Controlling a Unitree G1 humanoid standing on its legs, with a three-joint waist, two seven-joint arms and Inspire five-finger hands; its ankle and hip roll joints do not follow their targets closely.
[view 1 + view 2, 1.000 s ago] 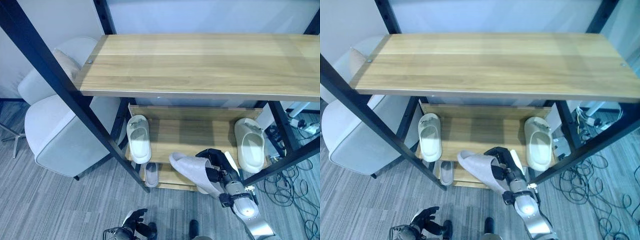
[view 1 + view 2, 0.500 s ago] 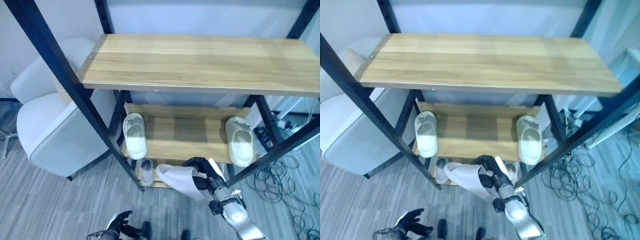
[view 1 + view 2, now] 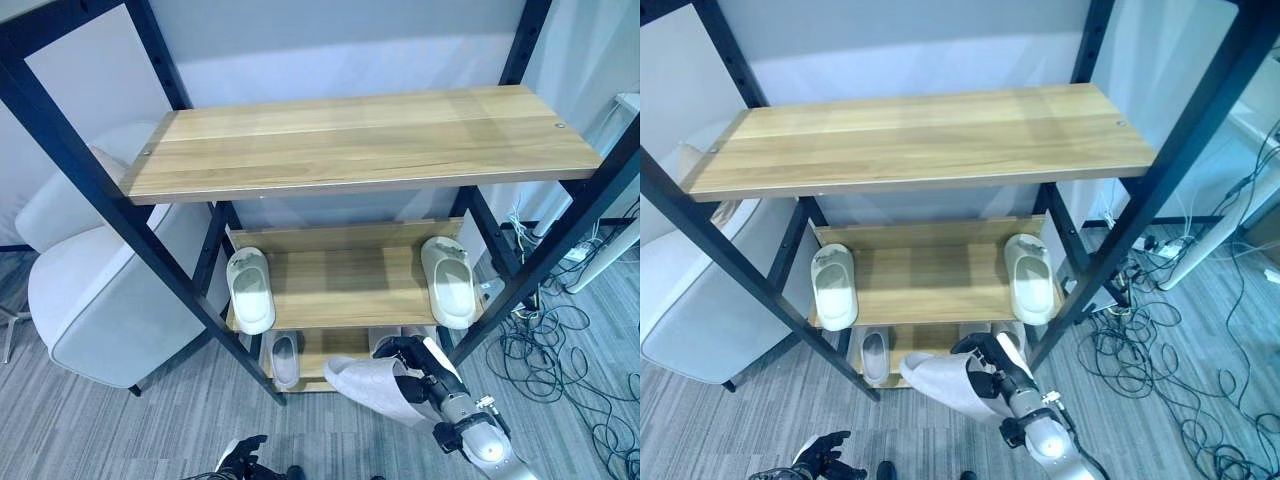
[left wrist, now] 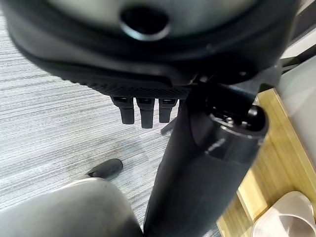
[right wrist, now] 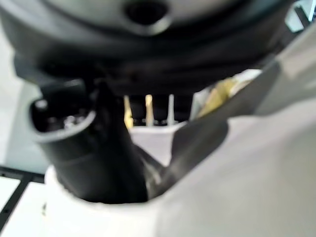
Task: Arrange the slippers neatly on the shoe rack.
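Pale grey, the slipper (image 3: 375, 388) is sitting in the right hand (image 3: 425, 368) in the left eye view, the dark fingers curling round its heel end while its toe is pointing toward the rack's left side, just in front of the bottom shelf (image 3: 335, 350). On the middle shelf (image 3: 345, 285), one cream slipper (image 3: 250, 290) is lying at the left edge and another (image 3: 449, 282) at the right edge, well apart. A small grey slipper (image 3: 284, 358) is resting on the bottom shelf near its left edge. The top shelf (image 3: 350, 140) is carrying nothing. The left hand (image 3: 240, 460) is hanging low over the carpet, fingers loosely spread, touching nothing. A white chair (image 3: 90, 290) is standing beside the rack's left posts.

The right eye view is showing the same layout.

In the left wrist view, the left hand's fingers (image 4: 141, 111) are hanging straight above the carpet.

In the right wrist view, the thumb (image 5: 94, 148) is pressing into the pale slipper's body (image 5: 237, 177).
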